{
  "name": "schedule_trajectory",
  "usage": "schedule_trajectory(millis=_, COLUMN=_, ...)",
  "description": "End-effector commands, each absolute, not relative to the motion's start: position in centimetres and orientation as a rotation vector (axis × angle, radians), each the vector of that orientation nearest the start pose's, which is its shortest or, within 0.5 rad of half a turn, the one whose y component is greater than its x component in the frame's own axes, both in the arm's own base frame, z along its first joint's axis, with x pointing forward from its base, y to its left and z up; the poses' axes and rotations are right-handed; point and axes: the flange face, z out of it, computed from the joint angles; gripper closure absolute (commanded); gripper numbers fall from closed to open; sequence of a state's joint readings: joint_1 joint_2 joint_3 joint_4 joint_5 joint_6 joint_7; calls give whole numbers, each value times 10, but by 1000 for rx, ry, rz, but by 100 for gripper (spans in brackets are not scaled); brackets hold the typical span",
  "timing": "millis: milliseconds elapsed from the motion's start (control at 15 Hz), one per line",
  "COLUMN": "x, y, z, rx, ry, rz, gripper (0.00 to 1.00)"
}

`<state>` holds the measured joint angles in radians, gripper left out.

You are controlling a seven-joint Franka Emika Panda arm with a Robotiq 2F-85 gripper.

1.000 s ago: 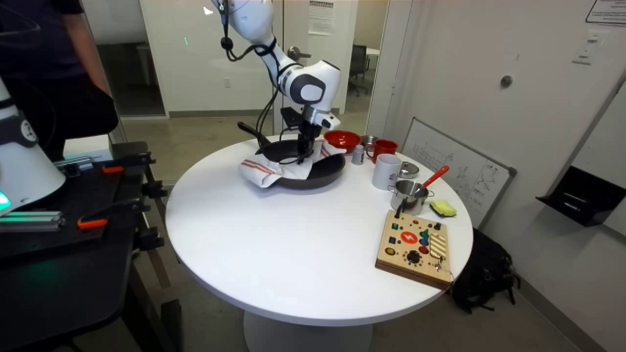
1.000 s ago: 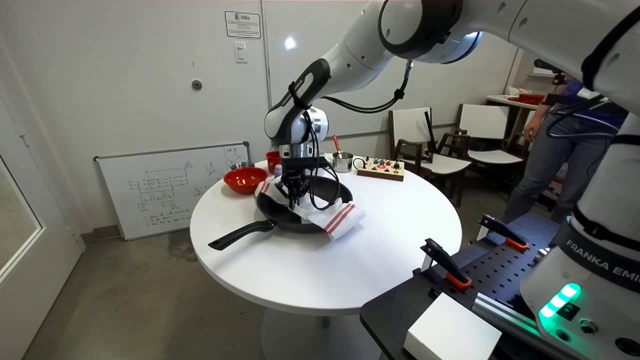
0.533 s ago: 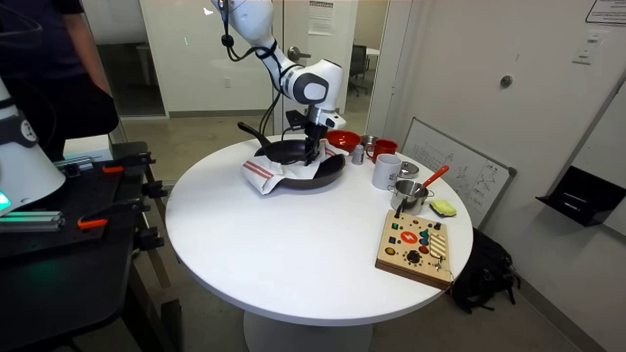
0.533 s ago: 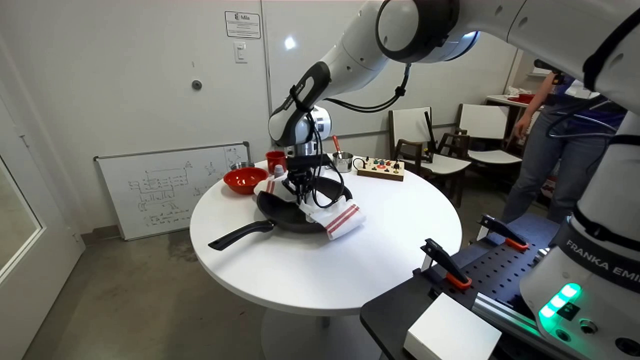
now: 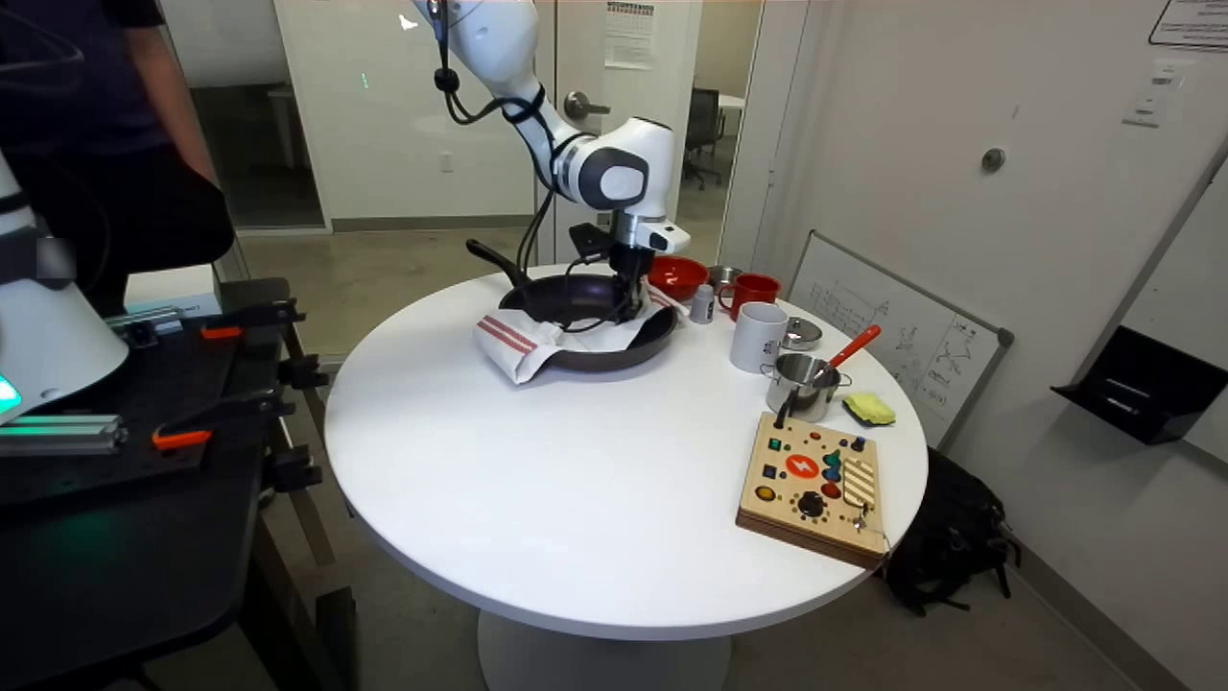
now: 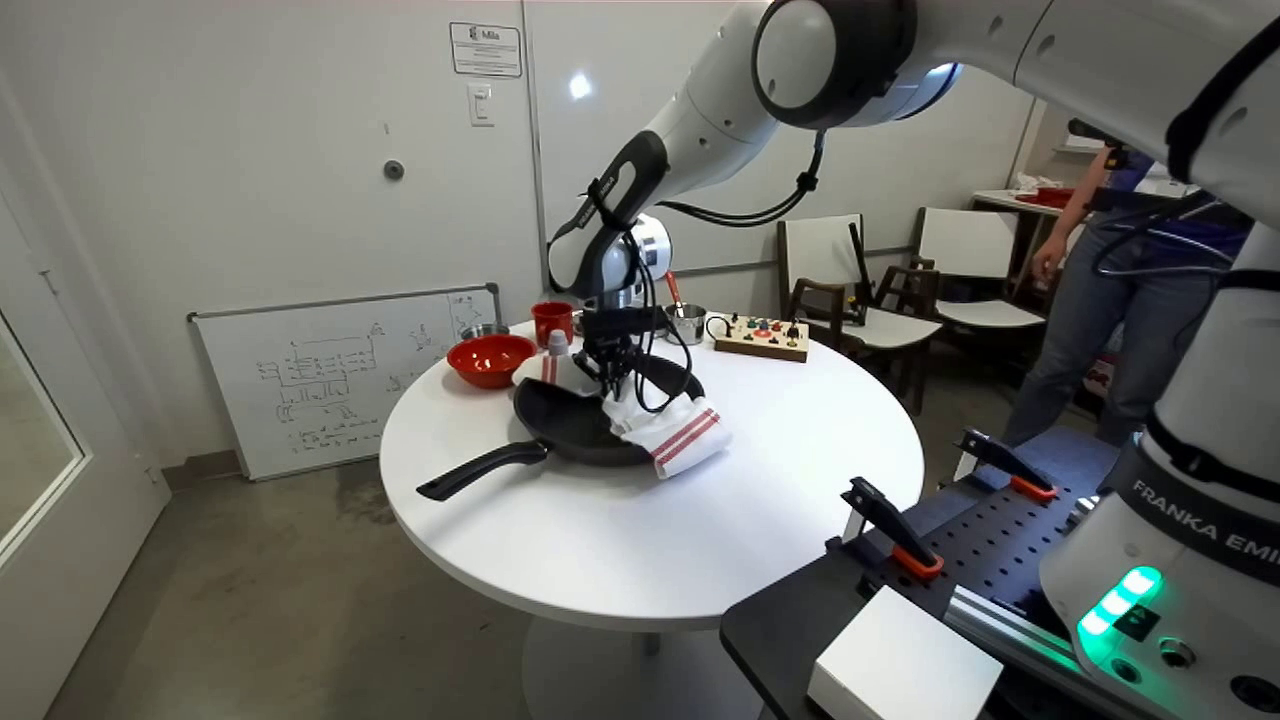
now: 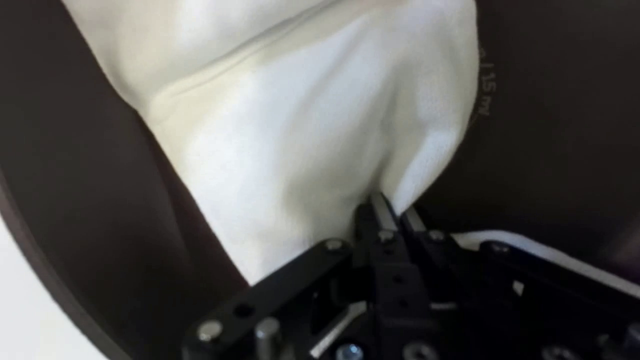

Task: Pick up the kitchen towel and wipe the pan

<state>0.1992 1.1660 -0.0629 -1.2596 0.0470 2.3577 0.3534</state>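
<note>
Kitchen towel, pinched at a fold by my gripper — probably light and limp, best held where it bunches.

Your white table is round, and a central base carries it. Directly on it you have the black frying pan, whose handle points toward the table's edge. Near the pan there stand the red bowl and a small bottle, upright; the small metal bowl is partly hidden in an exterior view. You also see 2 upright mugs, the red mug and the white mug. Close to these lies a metal lid. Beside your steel pot, which has 2 handles, lie the yellow sponge and the wooden board with buttons and knobs, close to the edge.
</note>
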Motion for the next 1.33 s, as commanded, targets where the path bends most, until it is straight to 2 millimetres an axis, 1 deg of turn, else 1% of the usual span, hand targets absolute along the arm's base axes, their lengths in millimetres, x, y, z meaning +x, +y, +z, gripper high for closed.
schedule_trajectory(millis=0, x=698, y=88, z=-2, rx=-3222, ry=371, rz=91, gripper=96)
schedule_trajectory(millis=333, x=695, y=73, z=2, rx=-3259, ry=486, rz=100, gripper=95)
schedule_trajectory(millis=533, x=690, y=70, z=5, rx=-3261, ry=553, rz=141, gripper=96)
schedule_trajectory(millis=733, x=682, y=68, z=10, rx=-3267, ry=608, rz=175, gripper=95)
schedule_trajectory(millis=1000, x=666, y=59, z=16, rx=-3289, ry=663, rz=207, gripper=96)
schedule_trajectory(millis=1267, x=638, y=43, z=22, rx=-3312, ry=635, rz=256, gripper=96)
